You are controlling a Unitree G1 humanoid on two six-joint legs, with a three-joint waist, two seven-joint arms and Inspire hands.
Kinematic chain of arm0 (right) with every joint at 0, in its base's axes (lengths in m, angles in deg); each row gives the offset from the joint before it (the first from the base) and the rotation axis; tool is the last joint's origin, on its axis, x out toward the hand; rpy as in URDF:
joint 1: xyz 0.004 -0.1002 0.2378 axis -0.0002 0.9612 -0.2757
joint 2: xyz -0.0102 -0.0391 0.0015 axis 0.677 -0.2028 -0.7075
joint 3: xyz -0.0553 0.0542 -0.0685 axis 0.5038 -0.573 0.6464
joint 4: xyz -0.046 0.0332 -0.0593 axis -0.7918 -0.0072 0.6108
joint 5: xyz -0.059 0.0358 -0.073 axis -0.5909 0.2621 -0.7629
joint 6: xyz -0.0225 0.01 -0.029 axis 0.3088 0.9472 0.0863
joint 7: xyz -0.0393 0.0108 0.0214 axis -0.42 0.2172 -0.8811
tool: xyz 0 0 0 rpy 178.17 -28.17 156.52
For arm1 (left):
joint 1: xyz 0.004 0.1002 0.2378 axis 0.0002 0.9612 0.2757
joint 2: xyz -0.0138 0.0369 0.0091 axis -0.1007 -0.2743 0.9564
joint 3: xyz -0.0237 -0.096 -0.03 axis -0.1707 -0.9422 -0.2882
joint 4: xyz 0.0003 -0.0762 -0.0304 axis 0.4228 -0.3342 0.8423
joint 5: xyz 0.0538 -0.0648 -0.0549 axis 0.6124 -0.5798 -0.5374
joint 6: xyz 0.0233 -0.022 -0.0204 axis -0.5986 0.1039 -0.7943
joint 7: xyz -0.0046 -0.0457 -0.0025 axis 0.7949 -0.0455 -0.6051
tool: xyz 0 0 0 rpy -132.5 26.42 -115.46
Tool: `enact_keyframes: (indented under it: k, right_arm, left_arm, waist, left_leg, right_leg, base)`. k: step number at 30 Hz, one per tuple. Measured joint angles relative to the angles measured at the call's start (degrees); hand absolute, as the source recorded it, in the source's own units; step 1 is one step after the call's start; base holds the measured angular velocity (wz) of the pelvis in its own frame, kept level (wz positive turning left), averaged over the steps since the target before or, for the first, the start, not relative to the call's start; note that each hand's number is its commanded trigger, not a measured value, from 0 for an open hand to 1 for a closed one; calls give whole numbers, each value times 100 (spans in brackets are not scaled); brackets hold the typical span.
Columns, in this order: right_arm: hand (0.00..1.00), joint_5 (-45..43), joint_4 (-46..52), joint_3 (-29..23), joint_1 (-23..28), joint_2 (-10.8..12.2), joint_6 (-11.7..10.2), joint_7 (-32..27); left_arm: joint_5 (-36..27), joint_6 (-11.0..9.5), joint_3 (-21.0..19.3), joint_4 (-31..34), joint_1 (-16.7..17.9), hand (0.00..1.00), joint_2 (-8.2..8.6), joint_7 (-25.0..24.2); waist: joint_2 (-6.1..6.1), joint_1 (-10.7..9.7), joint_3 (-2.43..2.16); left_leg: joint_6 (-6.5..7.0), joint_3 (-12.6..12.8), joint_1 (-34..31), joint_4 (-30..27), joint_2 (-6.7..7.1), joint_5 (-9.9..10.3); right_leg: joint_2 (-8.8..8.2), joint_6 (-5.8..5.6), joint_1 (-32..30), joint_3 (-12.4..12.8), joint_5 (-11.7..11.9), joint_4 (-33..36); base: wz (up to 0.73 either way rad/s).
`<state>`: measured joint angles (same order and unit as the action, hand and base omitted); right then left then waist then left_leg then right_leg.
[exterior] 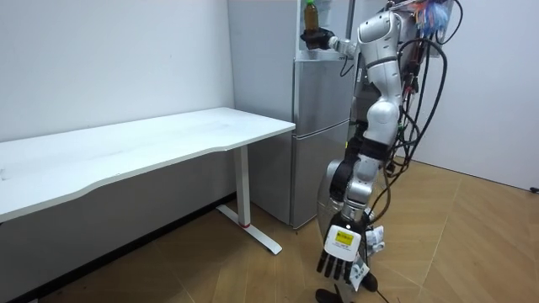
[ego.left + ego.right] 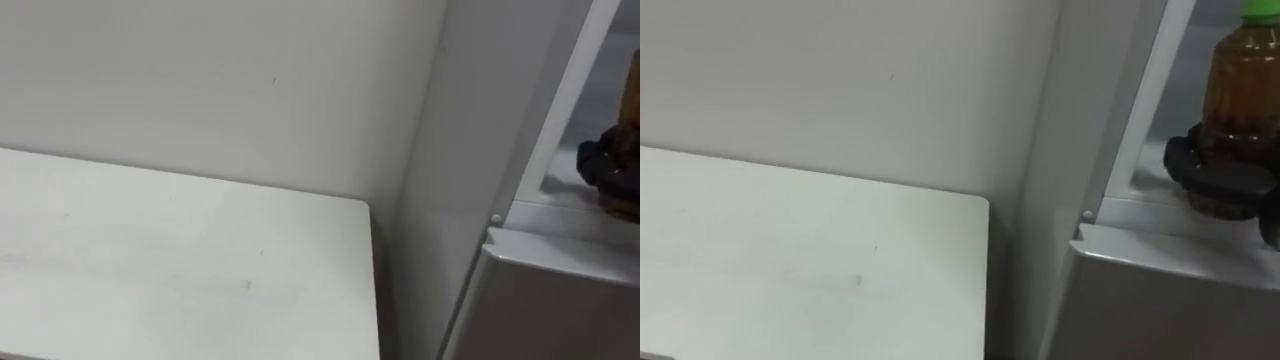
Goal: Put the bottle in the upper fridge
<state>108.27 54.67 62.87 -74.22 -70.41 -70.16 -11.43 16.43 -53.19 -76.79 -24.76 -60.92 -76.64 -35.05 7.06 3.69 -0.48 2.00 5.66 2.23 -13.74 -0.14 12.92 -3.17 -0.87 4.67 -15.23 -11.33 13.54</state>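
- Our right hand, fingers wrapped round the brown bottle, holds it upright just inside the fridge, in its open upper compartment, far right.
- We judge it best to seat the base flat on the shelf before loosening.
- Our left hand hangs low, fingers relaxed.

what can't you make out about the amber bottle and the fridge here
1. Base of the amber plastic bottle with a green cap: wrapped by the dark right hand, right eye view; whether it is set down is unclear.
2. Its cap: cut by the top edge there.
3. Inside of the tall grey fridge: cut by the right edge in both eye views, too small in the room view.
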Motion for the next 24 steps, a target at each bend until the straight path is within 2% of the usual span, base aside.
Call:
enact_keyframes:
  k: [4, 8, 12, 16, 20, 24]
  right_arm:
    - [100, 34, -495, 0, -358, -15, 125, -284]
    - [100, 54, -651, 26, -409, -43, 256, -366]
    - [100, 84, -1147, 79, -526, -60, 257, -365]
    - [100, 167, -1714, 470, -854, -397, 315, -359]
    - [100, 263, -1893, 484, -927, -434, 304, -420]
    - [100, 378, -2019, 494, -929, -528, 289, -579]
  left_arm:
    - [1, 110, -35, 138, 73, 0, -5, 0]
    - [1, 152, -53, 226, 100, 0, -4, 0]
    - [-3, 214, -267, 248, 111, 0, -5, 3]
    - [-6, 245, -308, 292, 124, 0, -11, 37]
    - [-38, 316, -309, 362, 163, 0, -22, 37]
    - [-356, 333, -285, 392, 233, 0, -20, 38]
  waist:
    - [54, 96, -42]
    - [62, 149, -46]
    - [49, 146, -36]
    - [46, 147, -35]
    - [35, 147, -26]
    - [-8, 289, 5]
  left_leg:
    - [-2, -56, -31, -17, 2, -2]
    - [-4, -131, -49, -30, 8, -3]
    - [-5, -237, -68, -98, 17, -3]
    - [-4, -325, -109, -89, 41, -3]
    - [-3, -393, -98, -92, 65, -3]
    - [-3, -413, -78, -76, 68, -2]
  right_leg:
    - [-4, -1, -2, -70, 0, -1]
    - [-6, -1, 13, -141, 0, -5]
    - [-22, -2, 38, -307, -1, -6]
    - [-38, -5, 55, -396, -3, -7]
    - [-42, -10, 127, -470, -6, -103]
    - [-39, -10, 174, -490, -6, -109]
  base:
    - [9]
    - [12]
    - [13]
    - [9]
    - [10]
    - [3]
